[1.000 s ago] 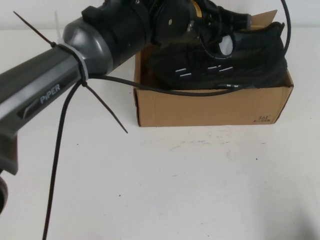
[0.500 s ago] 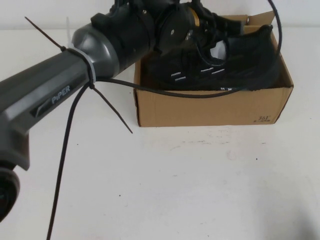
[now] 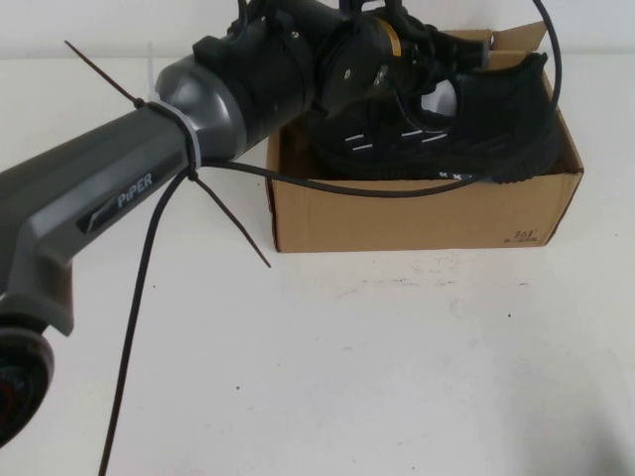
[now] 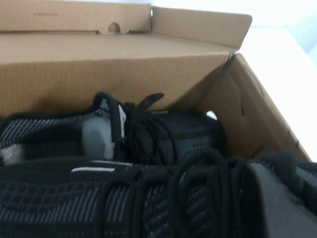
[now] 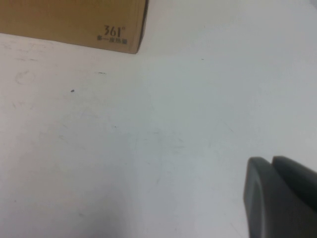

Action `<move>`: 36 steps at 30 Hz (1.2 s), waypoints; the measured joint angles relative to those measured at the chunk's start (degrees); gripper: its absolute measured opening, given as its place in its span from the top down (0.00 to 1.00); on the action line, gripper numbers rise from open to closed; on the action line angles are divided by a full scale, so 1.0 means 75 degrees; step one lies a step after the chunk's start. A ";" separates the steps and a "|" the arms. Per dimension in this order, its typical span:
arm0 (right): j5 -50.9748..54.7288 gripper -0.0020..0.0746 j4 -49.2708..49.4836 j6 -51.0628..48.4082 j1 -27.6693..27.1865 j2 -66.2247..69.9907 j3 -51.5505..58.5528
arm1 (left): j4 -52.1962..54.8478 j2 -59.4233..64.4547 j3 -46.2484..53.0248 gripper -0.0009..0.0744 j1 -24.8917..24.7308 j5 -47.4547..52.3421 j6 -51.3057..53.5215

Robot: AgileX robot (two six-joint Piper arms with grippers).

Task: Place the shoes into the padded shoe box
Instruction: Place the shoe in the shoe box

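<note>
The brown cardboard shoe box [image 3: 417, 213] stands at the far middle-right of the table. My left gripper [image 3: 434, 69] reaches over it from the left and is shut on the collar of a black knit shoe [image 3: 446, 134] with white dashes, which sits partly inside the box along its near side. In the left wrist view this held shoe [image 4: 124, 203] fills the foreground, with one grey finger [image 4: 277, 198] at its collar. The second shoe [image 4: 163, 134] lies behind it against the box's far wall [image 4: 99, 69]. My right gripper [image 5: 285, 198] is shut and empty, low over the bare table.
A black cable [image 3: 377, 186] from the left arm hangs across the box's front rim. The box's printed corner [image 5: 114, 34] shows in the right wrist view, well away from the right gripper. White table [image 3: 397, 367] lies in front of the box.
My left gripper has lowered slightly over the box. The held shoe has shifted slightly left and settled lower in the box. The right gripper has not visibly moved.
</note>
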 joint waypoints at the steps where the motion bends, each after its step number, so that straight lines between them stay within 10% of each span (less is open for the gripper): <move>1: 0.0000 0.98 0.0000 0.0000 0.0000 0.0000 0.0000 | 0.0000 0.0016 0.0000 0.99 0.0000 -0.0076 -0.0006; 36: 0.0000 0.98 0.0000 0.0000 0.0000 0.0000 0.0000 | 0.0457 0.0242 0.0000 0.99 -0.0067 -0.0574 -0.0456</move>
